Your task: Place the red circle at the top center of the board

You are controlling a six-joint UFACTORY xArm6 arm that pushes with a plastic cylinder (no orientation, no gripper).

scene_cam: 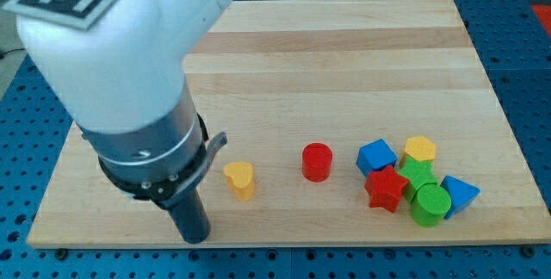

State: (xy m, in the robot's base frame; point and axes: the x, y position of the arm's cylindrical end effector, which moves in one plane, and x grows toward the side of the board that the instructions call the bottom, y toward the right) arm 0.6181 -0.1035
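While the white arm (120, 46) filled the view's left, its rod came down to my tip (197, 238) near the board's (344, 55) bottom edge — bare, holding nothing, touching no block. Just to its right stood the yellow heart (240, 179), and further right the red circle (317, 161), alone in the lower middle. Well apart, at the lower right, a cluster huddled: blue cube (376, 155), yellow hexagon (420, 149), red star (386, 189), green star (418, 175), green circle (429, 204) and blue triangle (459, 195).
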